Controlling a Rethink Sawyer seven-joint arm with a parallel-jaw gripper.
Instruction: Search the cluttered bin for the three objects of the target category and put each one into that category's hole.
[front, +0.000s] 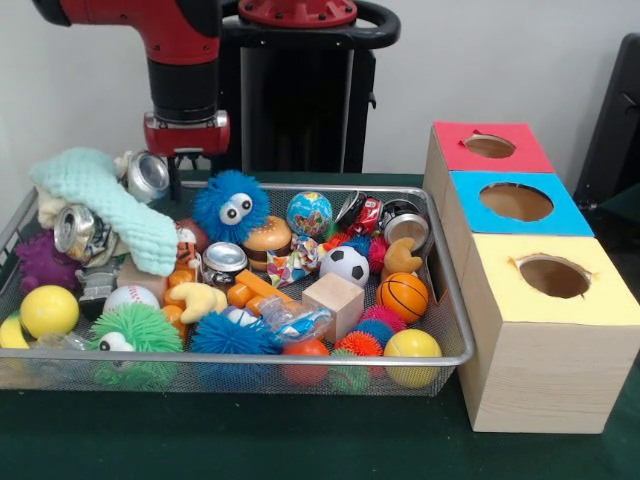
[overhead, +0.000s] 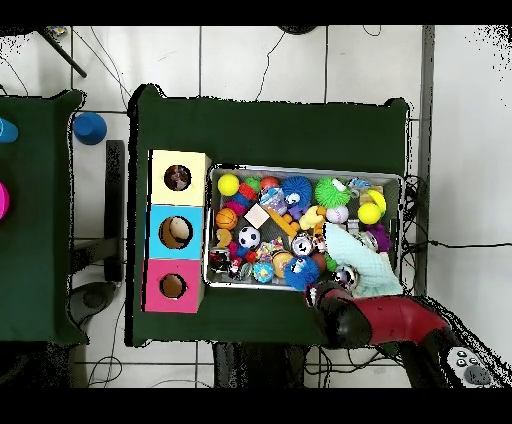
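Wire basket (front: 440, 262) is used as the landmark, since it is the biggest thing on the green table (front: 300, 445) and is packed with toys. Beside the basket's right end in the front view, a long wooden box (front: 520, 330) is seen, touching or almost touching it. Three round holes are cut in its top: a red hole (front: 489, 146) farthest back, a blue hole (front: 516, 202) in the middle and a yellow hole (front: 553, 276) nearest the front. Something is seen lying inside each hole in the overhead view, but what the things are cannot be told. The red arm (front: 185, 60) is hung above the basket's back left corner. The gripper (front: 176, 170) is held just over the basket's back rim there, next to a shiny can (front: 147, 175); whether it is open or closed cannot be told, and nothing is seen held in it. Inside the basket, a long pale green cloth (front: 110, 205) is draped over the left part. A fuzzy blue ball with eyes (front: 231, 207) is found near the back middle. A wooden cube (front: 333, 304), a basketball (front: 404, 296) and a soccer ball (front: 345, 265) are set right of the middle. A yellow ball (front: 48, 310) is placed at the front left.
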